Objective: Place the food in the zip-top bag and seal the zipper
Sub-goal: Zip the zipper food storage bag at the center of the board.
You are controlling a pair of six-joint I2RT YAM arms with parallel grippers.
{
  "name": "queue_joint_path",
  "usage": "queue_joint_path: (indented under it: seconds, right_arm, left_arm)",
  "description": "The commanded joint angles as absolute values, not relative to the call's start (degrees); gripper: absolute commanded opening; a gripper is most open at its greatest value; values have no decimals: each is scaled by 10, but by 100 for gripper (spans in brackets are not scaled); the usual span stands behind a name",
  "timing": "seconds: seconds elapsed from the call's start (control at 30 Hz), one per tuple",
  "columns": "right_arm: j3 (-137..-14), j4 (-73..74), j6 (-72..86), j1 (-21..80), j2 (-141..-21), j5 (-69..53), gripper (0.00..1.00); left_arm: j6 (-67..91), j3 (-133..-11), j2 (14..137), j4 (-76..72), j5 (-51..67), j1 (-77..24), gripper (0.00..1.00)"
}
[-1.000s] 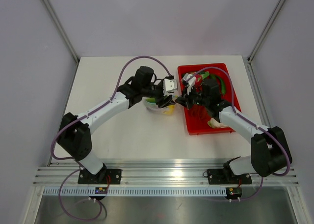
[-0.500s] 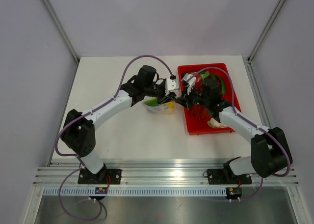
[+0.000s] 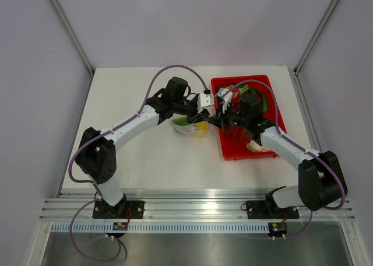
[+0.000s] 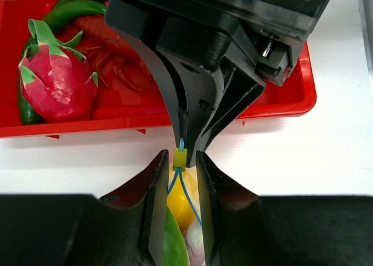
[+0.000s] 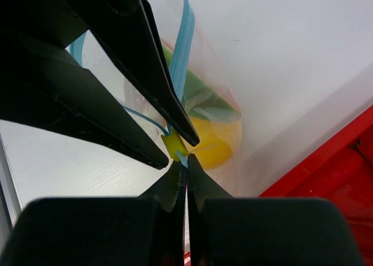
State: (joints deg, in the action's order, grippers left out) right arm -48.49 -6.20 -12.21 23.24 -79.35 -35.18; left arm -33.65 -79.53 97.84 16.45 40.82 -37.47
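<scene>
The bag (image 3: 187,126) lies on the bench (image 3: 145,155) just left of the red tray (image 4: 285,97), with a yellow fruit (image 5: 213,146) and a green piece (image 5: 201,97) inside. The left tool (image 4: 180,156) is narrowed onto the zipper (image 5: 182,44) at its yellow slider (image 4: 180,160) (jaws barely apart). The right tool (image 5: 185,168) is pinched tight on the zipper's end, tip to tip with the left.

Left arm (image 3: 125,126) and right arm (image 3: 285,144): white link shells with black joint housings. One purple cable (image 3: 169,69) runs in loose loops along each arm. Base plates (image 3: 118,208) are black. White module (image 3: 202,100) at the left wrist. Left gripper fingers (image 4: 152,210) and right gripper fingers (image 4: 189,102) are matte black, tapering to narrow tips.
</scene>
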Motion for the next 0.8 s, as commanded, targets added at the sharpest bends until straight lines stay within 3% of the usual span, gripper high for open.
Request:
queue_joint_path:
  seconds: [0.0,0.1,0.2,0.27,0.3,0.43,0.63,0.77]
  right_arm:
    - [-497,-77,-123,234,-776,-359,0]
    - [-495,-79,-121,234,-776,-358,0]
    - [-497,-80,-120,234,-780,-357,0]
    - [-504,-69,-127,234,-780,-357,3]
    - [-505,-62,-131,234,-777,-357,12]
    - [-526,16,-180,234,-769,-356,23]
    - [-531,66,-208,225,-743,-343,27]
    - [-542,91,-213,223,-737,-362,35]
  left_arm:
    - [-350,-823,984,165,429,-376,25]
    - [-351,-826,987,176,432,-376,9]
    - [-351,-826,988,179,439,-376,0]
    - [-355,-824,986,186,445,-375,0]
    - [-358,-823,984,194,447,-375,0]
    - [-374,-824,979,212,459,-370,0]
    - [-384,-825,971,237,485,-354,0]
    - [-387,-820,962,242,494,-348,0]
